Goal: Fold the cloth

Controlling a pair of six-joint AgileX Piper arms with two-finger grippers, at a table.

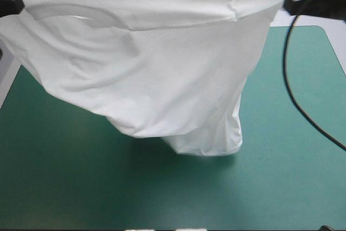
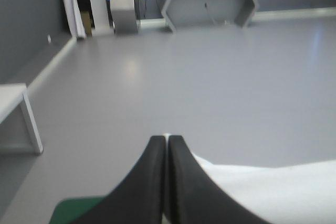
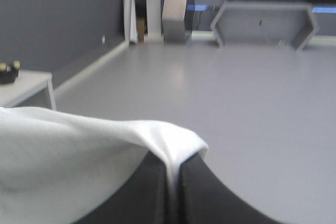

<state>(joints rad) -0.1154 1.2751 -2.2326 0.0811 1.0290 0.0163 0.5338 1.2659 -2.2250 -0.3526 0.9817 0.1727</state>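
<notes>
The desk [image 1: 303,150] is bare along its near and right edges. The T-shirt [image 1: 162,68] hangs stretched above it, with the lowest fold near the middle. The left gripper [image 2: 166,139] and the right gripper [image 3: 173,167] each pinch one upper corner, fingers clenched on the T-shirt.

T-shirt [image 1: 162,68]: I read it as plain white all over, no print or stripe, just soft grey shading in the creases. In the right wrist view I can make out no weave texture on the white. The table cover [image 1: 65,177] is flat teal-green, a bit darker under the shirt's shadow. Fingers of the left gripper [image 2: 167,140] and right gripper [image 3: 173,169] are solid black, no markings.
</notes>
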